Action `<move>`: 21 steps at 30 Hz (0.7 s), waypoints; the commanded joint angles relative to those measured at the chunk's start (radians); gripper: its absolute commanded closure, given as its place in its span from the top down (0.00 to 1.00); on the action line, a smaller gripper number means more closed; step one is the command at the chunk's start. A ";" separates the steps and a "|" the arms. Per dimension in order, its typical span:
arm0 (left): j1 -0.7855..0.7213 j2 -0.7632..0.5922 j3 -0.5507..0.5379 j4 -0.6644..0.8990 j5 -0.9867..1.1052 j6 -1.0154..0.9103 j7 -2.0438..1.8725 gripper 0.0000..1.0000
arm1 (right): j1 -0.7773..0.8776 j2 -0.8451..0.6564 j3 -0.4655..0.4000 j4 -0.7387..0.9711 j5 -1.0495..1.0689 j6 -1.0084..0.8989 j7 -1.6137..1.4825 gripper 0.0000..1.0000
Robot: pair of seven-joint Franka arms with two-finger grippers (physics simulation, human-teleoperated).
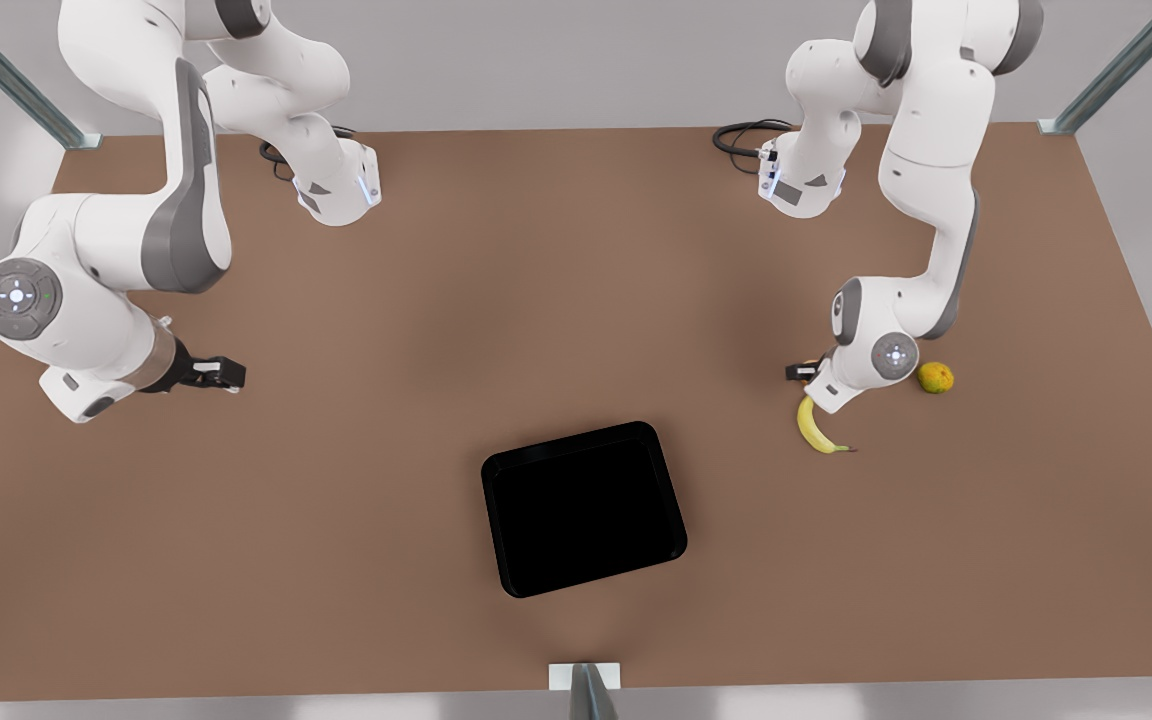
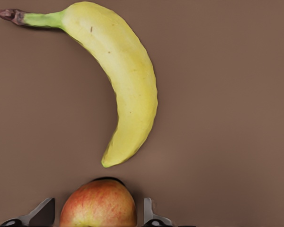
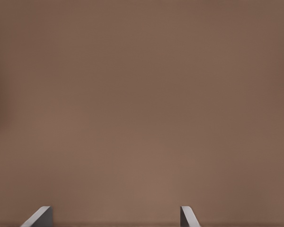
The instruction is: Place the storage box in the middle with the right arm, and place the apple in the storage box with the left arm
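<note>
- Between the left gripper's [image 2: 98, 218] fingers [image 2: 151, 213] in the left wrist view sits the apple [image 2: 98, 204], red and yellow, its lower part cut off by the frame edge. The fingers stand apart with a sliver of table showing on each side of the fruit; whether the pads touch its skin I cannot tell.
- Just beyond the apple, ahead of the fingertips, lies the banana [image 2: 128, 90], near the apple but apart from it, its blunt end nearest and its stem end farthest.
- Front view: the left gripper [image 1: 802, 371] is low at the table [image 1: 356, 520] on that view's right, mostly hidden behind its own wrist. Only a tiny sliver shows at the gripper where the apple should be, too small to make out. The banana [image 1: 816, 428] lies just beside the wrist, and a green-orange citrus fruit [image 1: 935, 377] sits near it on the other side.
- Right gripper [image 1: 233, 374]: on the front view's left, above bare table, holding nothing. Its wrist view shows two fingertips [image 3: 40, 216] spread wide over plain brown surface.
- Storage box [image 1: 583, 508]: black, on the table between the two arms and nearer the camera, well apart from both grippers and from the fruit. Its interior reads as flat black; depth is hard to judge.
</note>
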 commanded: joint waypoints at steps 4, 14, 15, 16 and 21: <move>0.000 0.001 0.000 0.000 -0.003 0.013 -0.002 0.66 | -0.002 0.003 -0.001 -0.001 0.002 -0.003 -0.020 1.00; -0.086 -0.188 -0.011 0.164 0.000 -0.415 -0.199 0.62 | -0.002 0.004 -0.002 -0.001 0.002 -0.005 -0.020 1.00; -0.167 -0.113 -0.009 0.342 0.000 -0.514 -0.292 0.62 | -0.002 0.006 -0.002 -0.001 0.002 -0.003 -0.020 1.00; -0.219 0.000 -0.011 0.552 -0.002 -0.623 -0.390 0.62 | -0.002 0.009 -0.004 -0.001 0.002 -0.003 -0.020 1.00; -0.327 0.392 -0.100 1.169 -0.006 -0.639 -0.683 0.60 | -0.002 0.010 -0.005 -0.001 0.002 -0.003 -0.020 1.00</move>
